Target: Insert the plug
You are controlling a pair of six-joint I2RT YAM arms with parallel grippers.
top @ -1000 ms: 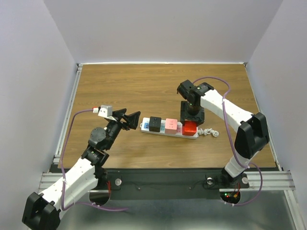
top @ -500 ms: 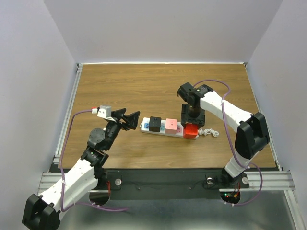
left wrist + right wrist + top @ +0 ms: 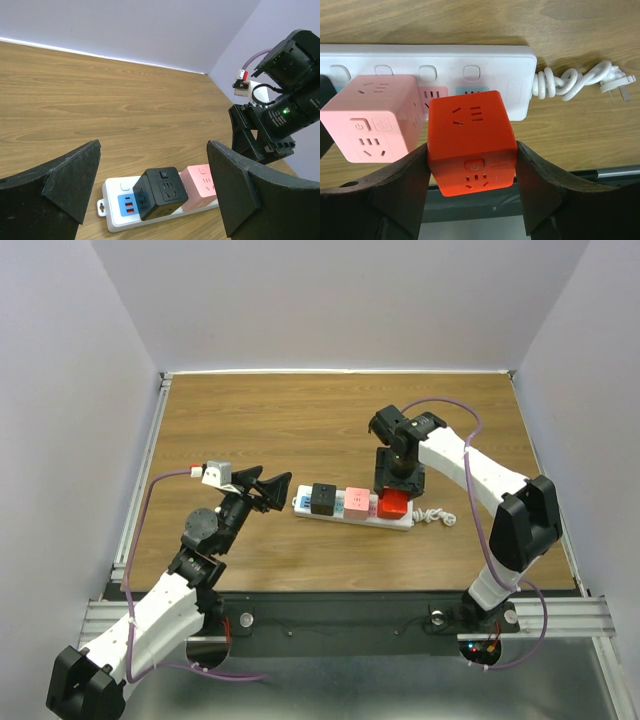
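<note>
Wooden table (image 3: 250,420) carries a white power strip (image 3: 490,56); at its three-o'clock end, the right gripper (image 3: 470,170) clamps a glossy red cube plug (image 3: 470,132); the left gripper (image 3: 154,145) gapes wide.

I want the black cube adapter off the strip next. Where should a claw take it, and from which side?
Come from above and pinch the black cube across the power strip's width, on its two flat faces toward the near and far table edges. The pink cube stands close beside its right face, probably leaving no room for a finger there, while its top is clear.
</note>
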